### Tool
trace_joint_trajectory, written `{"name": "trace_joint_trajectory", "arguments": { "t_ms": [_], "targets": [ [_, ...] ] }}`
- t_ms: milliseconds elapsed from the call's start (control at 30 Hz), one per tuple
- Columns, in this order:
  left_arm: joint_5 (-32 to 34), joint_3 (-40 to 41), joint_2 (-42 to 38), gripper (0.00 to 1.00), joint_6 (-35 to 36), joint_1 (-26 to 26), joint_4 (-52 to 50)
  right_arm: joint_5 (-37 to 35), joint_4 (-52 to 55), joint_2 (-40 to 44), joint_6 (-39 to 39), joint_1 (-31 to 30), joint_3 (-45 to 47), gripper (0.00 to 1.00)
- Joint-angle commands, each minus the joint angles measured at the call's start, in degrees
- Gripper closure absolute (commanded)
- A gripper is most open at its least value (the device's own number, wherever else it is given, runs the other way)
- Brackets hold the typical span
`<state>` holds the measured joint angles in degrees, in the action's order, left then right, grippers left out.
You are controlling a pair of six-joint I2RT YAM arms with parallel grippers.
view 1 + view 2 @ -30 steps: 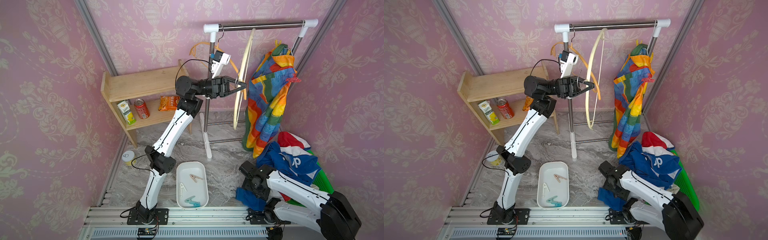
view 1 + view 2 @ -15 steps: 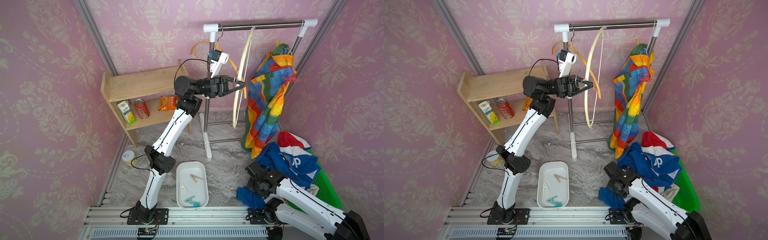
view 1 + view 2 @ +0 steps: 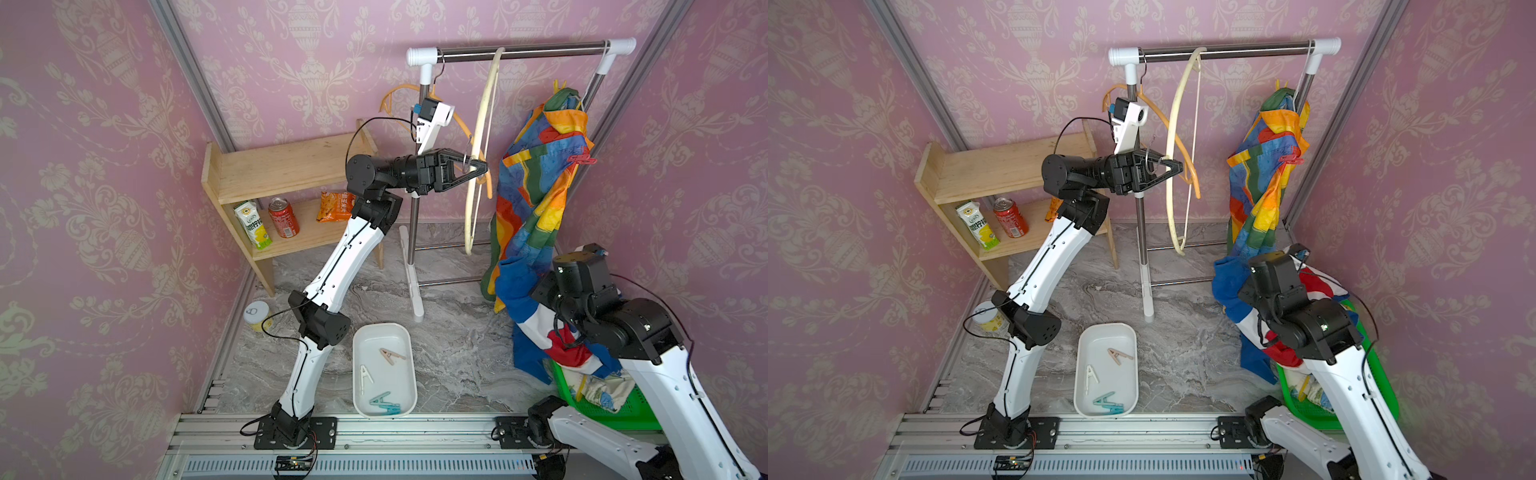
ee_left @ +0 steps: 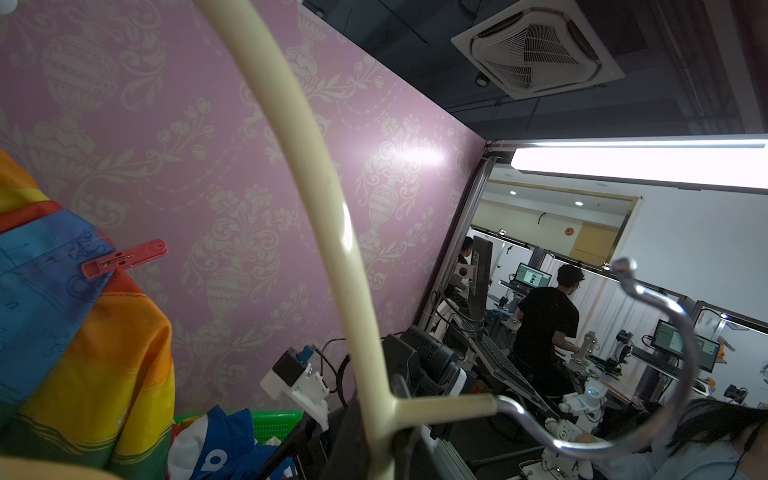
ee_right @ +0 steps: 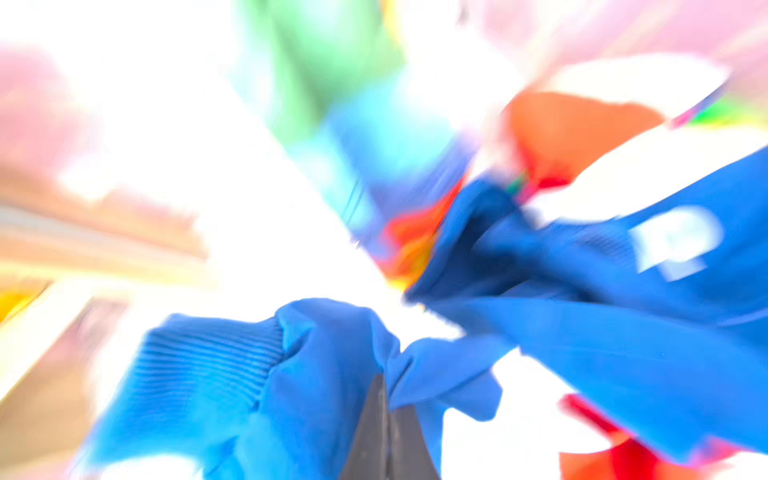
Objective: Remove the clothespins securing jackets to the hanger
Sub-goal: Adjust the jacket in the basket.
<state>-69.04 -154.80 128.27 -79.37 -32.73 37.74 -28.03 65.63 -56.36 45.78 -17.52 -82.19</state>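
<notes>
While our left claw [image 3: 478, 167] clamps the cream hanger [image 3: 482, 120] and our right claw [image 5: 383, 386] pinches the blue jacket [image 5: 324, 374], the red clothespin [image 3: 582, 159] lies level ahead of the nearer left claw.

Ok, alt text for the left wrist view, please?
A cream hanger fills the foreground, dark jaws shut on its neck, its metal hook curling away. Behind it, a red clothespin grips a rainbow jacket before a pink wall, with a blue jacket and green basket nearby.
</notes>
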Motion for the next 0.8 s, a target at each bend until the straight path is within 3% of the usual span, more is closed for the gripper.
{"name": "trace_joint_trajectory", "arguments": {
  "t_ms": [0, 133, 267, 367, 600, 767],
  "targets": [
    [1.38, -1.44, -0.36, 1.00, -1.30, 0.52, 4.60, -2.61, 3.37, -1.16, -9.69, 10.31, 1.88, 1.00],
    [0.81, -1.37, -0.91, 1.00, -1.57, 0.54, 4.93, 0.72, 0.80, 1.14, -13.57, 25.81, 6.76, 1.00],
    [0.82, -1.37, -1.07, 1.00, -1.31, 0.87, 5.06, 9.92, -2.89, -0.29, -17.26, 43.13, 13.68, 1.00],
    [0.76, -1.32, -0.80, 1.00, -1.18, 1.11, 5.32, 16.75, -8.34, -3.26, -18.33, 51.64, 21.62, 1.00],
    [0.66, -1.36, -0.70, 1.00, -1.98, 2.57, 6.03, 20.88, -17.19, -13.91, -18.36, 59.18, 30.02, 1.00],
    [0.92, -1.32, -0.34, 1.00, -2.12, 3.61, 6.09, 21.53, -21.17, -21.84, -18.69, 59.95, 31.70, 1.00]
  ]
}}
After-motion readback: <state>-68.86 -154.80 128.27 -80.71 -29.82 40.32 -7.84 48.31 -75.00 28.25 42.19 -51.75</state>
